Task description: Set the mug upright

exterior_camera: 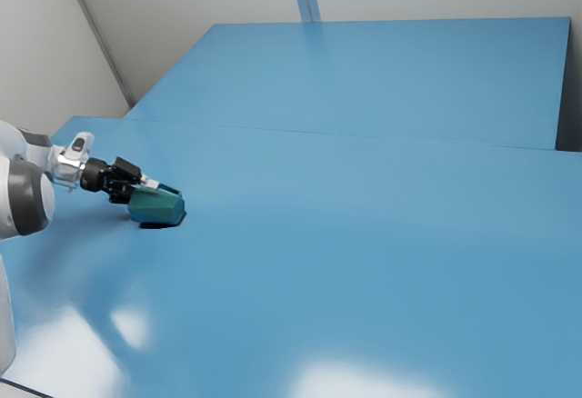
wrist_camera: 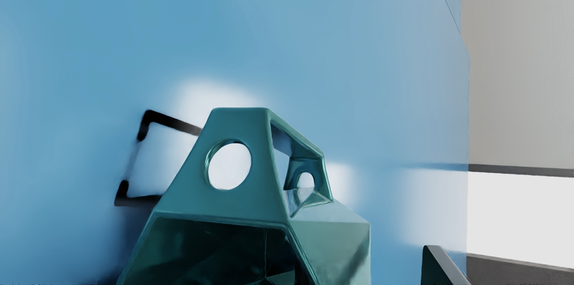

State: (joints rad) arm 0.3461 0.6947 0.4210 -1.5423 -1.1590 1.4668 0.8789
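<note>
Mug (exterior_camera: 157, 207) lies sideways, its open mouth facing the gripper (exterior_camera: 138, 189), whose fingers stand apart.

In the exterior view, the mug (exterior_camera: 156, 207) is hiding part of the fingers (exterior_camera: 149, 182), the arm (exterior_camera: 31, 200) is running out of frame at nine o'clock and the tabletop (exterior_camera: 364, 253) at six. In the wrist view, the edge is cutting off mug and finger, deep shade is obscuring the mug's inside, and its handle (wrist_camera: 242, 119) is covering part of a black angular mark (wrist_camera: 175, 123).
</note>
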